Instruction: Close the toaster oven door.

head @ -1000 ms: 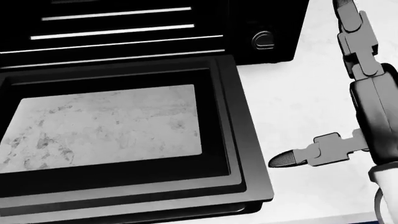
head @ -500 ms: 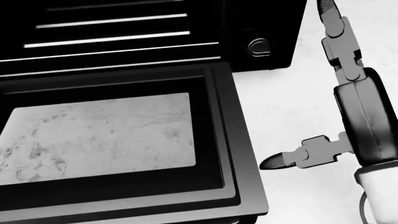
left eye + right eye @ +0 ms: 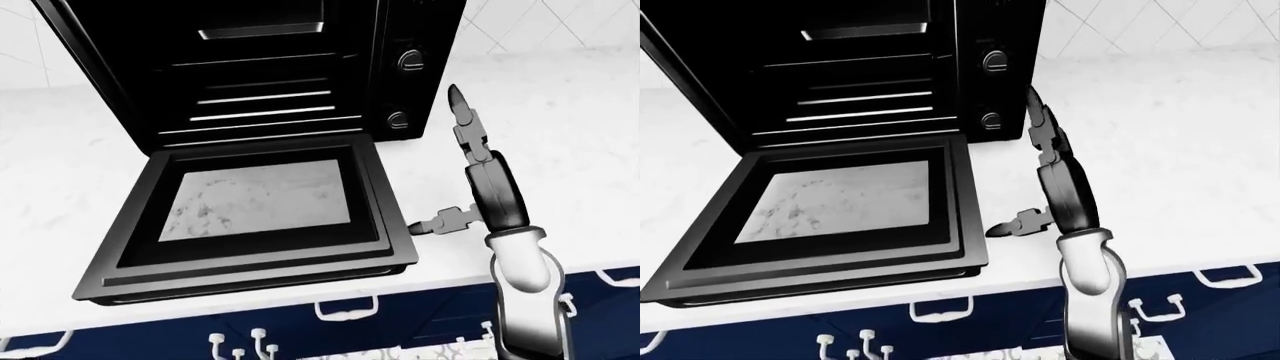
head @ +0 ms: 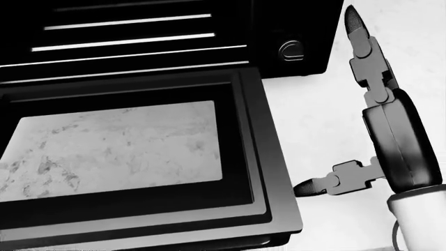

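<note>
The black toaster oven (image 3: 300, 67) stands on the white counter, its racks showing inside. Its door (image 3: 385, 202) hangs fully open and lies flat toward the bottom of the view, with a glass pane (image 4: 111, 149) in its middle. My right hand (image 3: 434, 159) is open just right of the door. Its long fingers (image 4: 366, 52) point up beside the oven's knob panel, and its thumb (image 4: 328, 184) points left, with the tip right at the door's right edge. I cannot tell whether it touches. My left hand is not in view.
Two round knobs (image 3: 409, 60) (image 3: 398, 119) sit on the oven's right panel. The white marble counter (image 3: 560, 127) stretches to the right of the hand. Dark blue drawers with white handles (image 3: 345, 307) run below the counter's edge.
My right hand has drifted left and down in the head view, so its fingertips now show fully. The thumb tip stays beside the door's right edge. The door has not moved.
</note>
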